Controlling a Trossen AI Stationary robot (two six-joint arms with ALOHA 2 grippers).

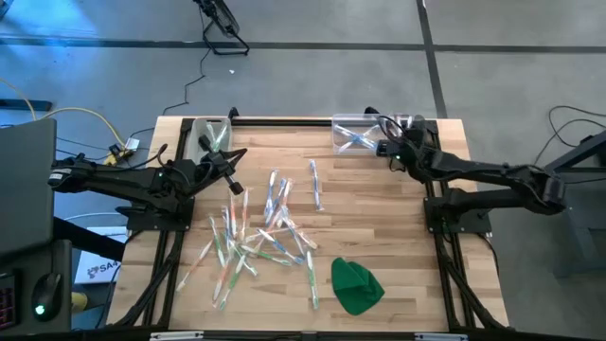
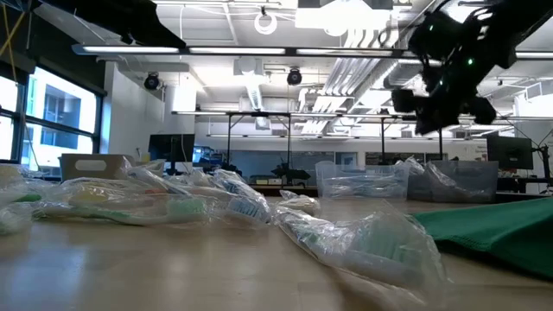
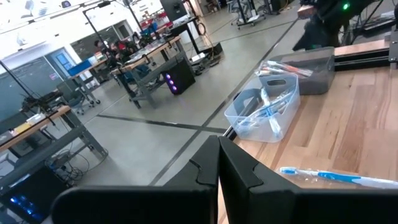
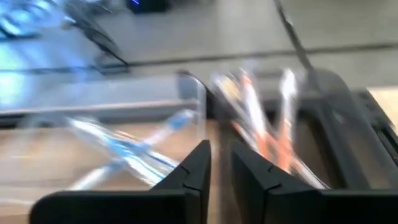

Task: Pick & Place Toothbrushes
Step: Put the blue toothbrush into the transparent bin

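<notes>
Pale translucent toothbrushes (image 1: 260,237), colourful accents

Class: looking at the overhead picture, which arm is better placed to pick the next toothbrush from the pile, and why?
Probably left. Its shut claw hangs beside the toothbrushes, while the right claw is away at the back bin, empty as far as can be seen.

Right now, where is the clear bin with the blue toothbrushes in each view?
High: clear bin at the table's back edge, right of centre.
Low: in the background, right of centre.
Left wrist: upper middle.
Right wrist: left half.
Shared landmark: the darker bin beside it.
</notes>
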